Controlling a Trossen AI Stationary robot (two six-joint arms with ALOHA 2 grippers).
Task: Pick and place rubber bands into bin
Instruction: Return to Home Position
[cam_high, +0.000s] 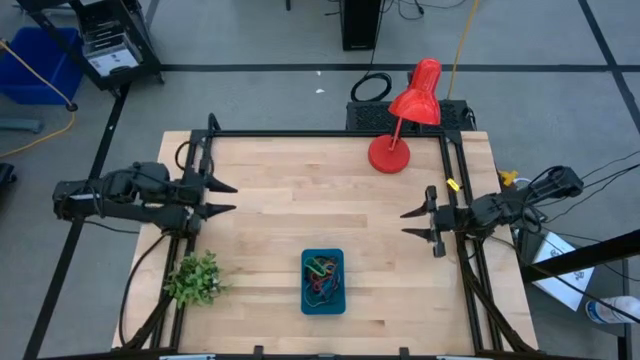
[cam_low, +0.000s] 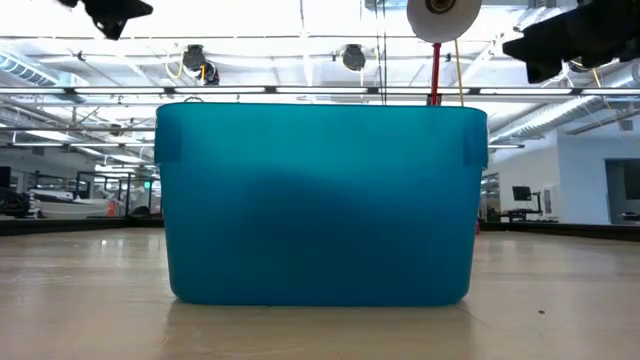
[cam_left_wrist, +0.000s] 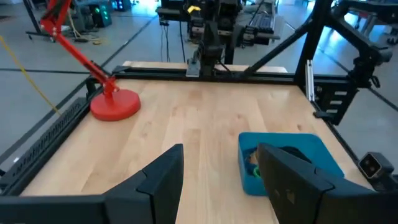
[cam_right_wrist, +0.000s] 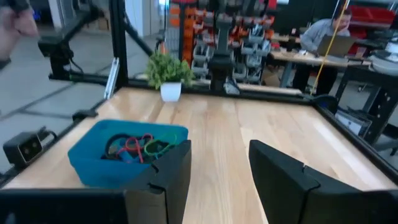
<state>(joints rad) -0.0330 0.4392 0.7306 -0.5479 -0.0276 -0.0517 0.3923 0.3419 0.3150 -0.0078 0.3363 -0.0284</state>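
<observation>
The teal bin stands near the table's front edge at the middle, and it fills the low view. A tangle of rubber bands in red, green and dark colours lies inside it, also seen in the right wrist view. My left gripper is open at the table's left edge, pointing toward the right, with nothing between its fingers. My right gripper is open at the right edge, pointing toward the left, likewise holding nothing. Both are well clear of the bin.
A red desk lamp stands on its round base at the table's far side, right of middle. A small green plant in a white pot sits at the near left corner. A black frame runs along the table's edges. A person sits at a desk beyond the table.
</observation>
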